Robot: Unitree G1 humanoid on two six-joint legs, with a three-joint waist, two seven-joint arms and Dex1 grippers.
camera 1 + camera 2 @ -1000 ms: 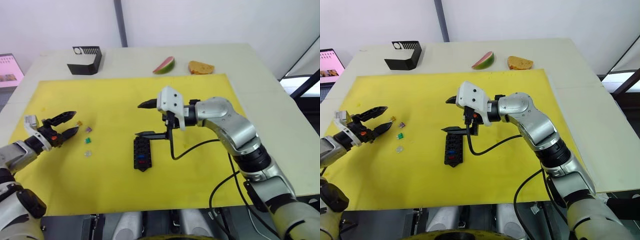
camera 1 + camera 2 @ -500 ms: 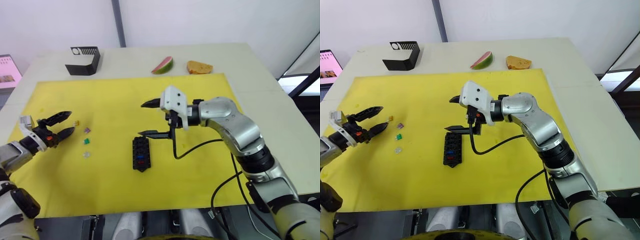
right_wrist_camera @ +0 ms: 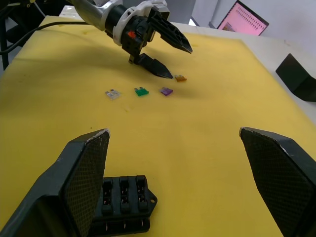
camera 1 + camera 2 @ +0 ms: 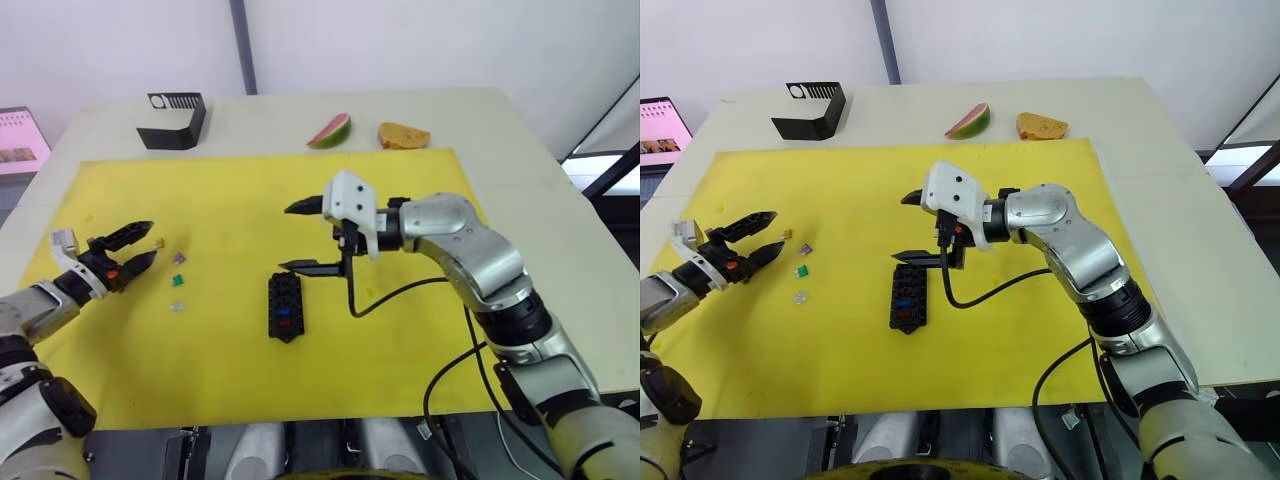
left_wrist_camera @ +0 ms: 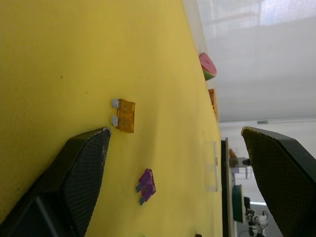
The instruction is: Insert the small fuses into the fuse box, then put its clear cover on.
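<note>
I see loose fuses on the yellow mat (image 4: 220, 200) between my spread left pincer (image 4: 133, 249) and the black slotted fuse box (image 4: 285, 305); my wide-open right pincer (image 4: 298, 238) hangs just above that box's far end.

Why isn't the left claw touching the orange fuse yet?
Apart. The left wrist view shows yellow mat between the left gripper's fingers and the orange fuse.

fuse box (image 3: 123, 203): matt black plastic | fuses (image 5: 124, 115): translucent plastic | mat (image 4: 220, 360): matt yellow
</note>
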